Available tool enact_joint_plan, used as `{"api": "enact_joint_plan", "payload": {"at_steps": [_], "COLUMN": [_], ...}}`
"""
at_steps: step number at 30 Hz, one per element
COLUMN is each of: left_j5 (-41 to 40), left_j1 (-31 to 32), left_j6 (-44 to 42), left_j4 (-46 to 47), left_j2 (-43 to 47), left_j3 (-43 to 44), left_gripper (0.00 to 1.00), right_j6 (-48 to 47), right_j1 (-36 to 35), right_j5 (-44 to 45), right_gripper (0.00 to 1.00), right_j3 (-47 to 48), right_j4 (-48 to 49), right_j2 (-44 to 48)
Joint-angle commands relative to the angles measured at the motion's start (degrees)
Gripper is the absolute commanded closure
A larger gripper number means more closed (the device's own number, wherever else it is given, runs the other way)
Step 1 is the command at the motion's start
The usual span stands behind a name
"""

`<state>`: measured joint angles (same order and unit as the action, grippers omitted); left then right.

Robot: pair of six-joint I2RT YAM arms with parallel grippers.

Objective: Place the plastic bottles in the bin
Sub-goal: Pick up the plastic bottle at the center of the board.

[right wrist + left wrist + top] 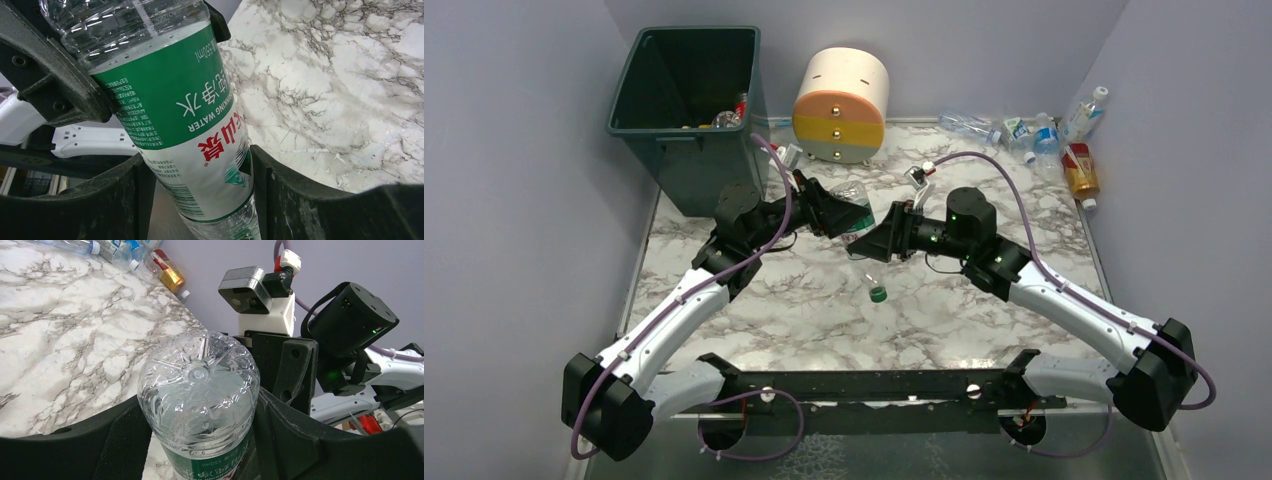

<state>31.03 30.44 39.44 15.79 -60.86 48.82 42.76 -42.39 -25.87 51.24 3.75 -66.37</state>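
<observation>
A clear plastic bottle point(856, 212) with a green and white label hangs over the middle of the table, tilted, between both grippers. Its green cap point(877, 294) points toward the near edge. My left gripper point(197, 405) is shut on the bottle point(200, 385) near its base, with both fingers against its sides. My right gripper point(200, 165) is shut on the same bottle point(180, 100) at the lower edge of the label. In the top view the left gripper point(836, 210) and right gripper point(876, 238) meet nose to nose. The dark green bin point(639, 125) stands at the back left with bottles inside.
A round cream, yellow and grey drawer unit point(841, 105) stands at the back, right of the bin. Several more bottles point(1034, 135) lie in the back right corner, one yellow-orange point(1080, 172). Grey walls close in the marble table point(984, 310) on three sides.
</observation>
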Motion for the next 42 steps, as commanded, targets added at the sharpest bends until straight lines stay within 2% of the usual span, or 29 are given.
{"api": "enact_joint_plan", "payload": {"at_steps": [1,3,7,12,13,15,23,29,37,42], "left_j5": [0.09,0.13,0.05,-0.49,-0.48,-0.53,-1.01,-3.53,-4.04,-4.26], "left_j1": [0.24,0.24,0.24,0.24,0.24,0.26,0.24,0.22,0.24,0.24], "left_j6": [0.36,0.37,0.54,0.48,0.44,0.38,-0.86,-5.69,-5.26,-6.62], "left_j4": [1.75,1.51,1.18,1.09,1.08,1.08,-0.77,-7.25,-6.54,-9.29], "left_j2": [0.41,0.13,-0.31,-0.31,-0.38,-0.59,-1.13,-1.87,-2.64,-4.41], "left_j3": [-0.17,0.07,0.31,0.14,0.18,0.14,1.56,5.22,5.53,11.08], "left_gripper": [0.35,0.41,0.45,0.46,0.46,0.46,0.46,0.48,0.46,0.45], "right_j6": [0.13,0.13,0.13,-0.32,-0.43,-0.75,-1.49,-4.32,-6.00,-6.46], "right_j1": [-0.65,-0.88,-1.19,-1.42,-1.41,-1.46,-1.42,-1.45,-1.35,-1.43], "right_j5": [1.36,1.36,1.28,1.00,1.00,1.31,2.35,8.68,13.12,13.61], "right_gripper": [0.36,0.36,0.30,0.14,0.07,0.01,0.01,0.01,0.01,0.01], "right_j3": [1.84,1.64,1.22,0.90,0.86,0.74,0.26,3.16,6.05,5.45], "right_j4": [2.16,2.14,1.93,0.59,0.09,-0.93,-4.58,-13.92,-23.25,-26.55], "right_j2": [-0.67,-0.69,-0.42,0.43,0.79,1.36,5.00,10.40,16.81,18.34]}}
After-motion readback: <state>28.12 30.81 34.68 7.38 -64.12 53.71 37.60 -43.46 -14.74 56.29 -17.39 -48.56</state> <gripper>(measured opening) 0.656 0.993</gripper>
